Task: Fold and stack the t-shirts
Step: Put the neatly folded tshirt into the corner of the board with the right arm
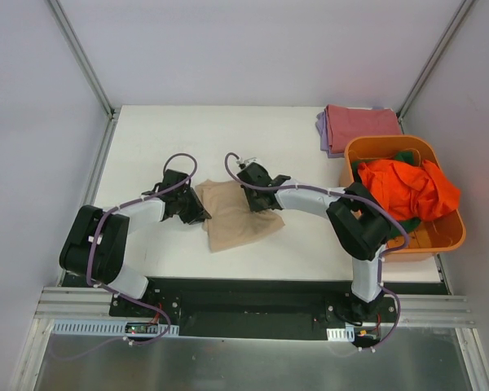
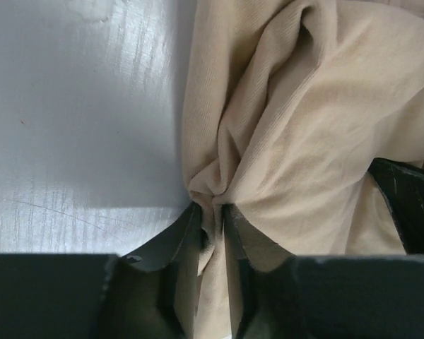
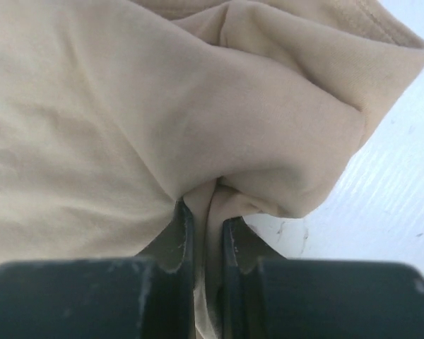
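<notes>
A beige t-shirt (image 1: 238, 220) lies crumpled on the white table (image 1: 228, 138) between my arms. My left gripper (image 1: 202, 213) is shut on its left edge; the left wrist view shows cloth (image 2: 297, 127) pinched between the jaws (image 2: 212, 219). My right gripper (image 1: 255, 202) is shut on its upper right part; the right wrist view shows a fold of beige cloth (image 3: 162, 113) clamped between the jaws (image 3: 206, 219). A dusty red t-shirt (image 1: 361, 124) lies folded on a lavender one (image 1: 321, 129) at the back right. A bright orange t-shirt (image 1: 407, 189) and a dark green one (image 1: 404, 156) fill the tub.
A rigid orange plastic tub (image 1: 440, 236) stands at the table's right edge, beside the right arm's elbow (image 1: 359, 224). Metal frame posts (image 1: 81, 57) rise at the back corners. The table's front edge runs just ahead of the arm bases.
</notes>
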Available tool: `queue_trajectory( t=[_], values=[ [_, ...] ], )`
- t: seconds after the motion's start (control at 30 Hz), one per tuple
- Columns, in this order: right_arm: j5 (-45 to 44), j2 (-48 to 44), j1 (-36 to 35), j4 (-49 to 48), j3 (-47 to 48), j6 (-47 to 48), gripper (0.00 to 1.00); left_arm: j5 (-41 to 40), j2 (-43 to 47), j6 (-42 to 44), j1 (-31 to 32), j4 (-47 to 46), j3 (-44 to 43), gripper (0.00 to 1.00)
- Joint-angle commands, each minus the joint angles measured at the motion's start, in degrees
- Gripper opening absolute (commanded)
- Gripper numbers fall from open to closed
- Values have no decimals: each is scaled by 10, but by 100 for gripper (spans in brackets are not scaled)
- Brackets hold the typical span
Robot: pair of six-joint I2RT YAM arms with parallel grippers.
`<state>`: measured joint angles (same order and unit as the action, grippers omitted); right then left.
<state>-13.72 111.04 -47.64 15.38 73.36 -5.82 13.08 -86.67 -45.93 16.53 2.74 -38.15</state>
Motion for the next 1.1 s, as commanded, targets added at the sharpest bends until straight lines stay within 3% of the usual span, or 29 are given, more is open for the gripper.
queue_trajectory(
  t=[0.0, 0.13, 0.4, 0.6, 1.07],
  values=[
    [-53, 1, -4, -9, -9, 91, 1, -64, -18, 22, -1, 48, -8, 26],
    [-139, -2, -2, -9, 16, 142, 1, -69, -2, 23, 1, 48, -15, 55],
    [-255, 43, 26, -12, 110, 239, 1, -64, 48, 31, 1, 49, -30, 99],
    [-303, 66, 77, -88, 157, 363, 1, -92, 60, 38, 0, 61, -33, 99],
    [-296, 173, 192, -213, 341, 590, 0, -168, 80, 40, -9, 85, -36, 99]
  ],
)
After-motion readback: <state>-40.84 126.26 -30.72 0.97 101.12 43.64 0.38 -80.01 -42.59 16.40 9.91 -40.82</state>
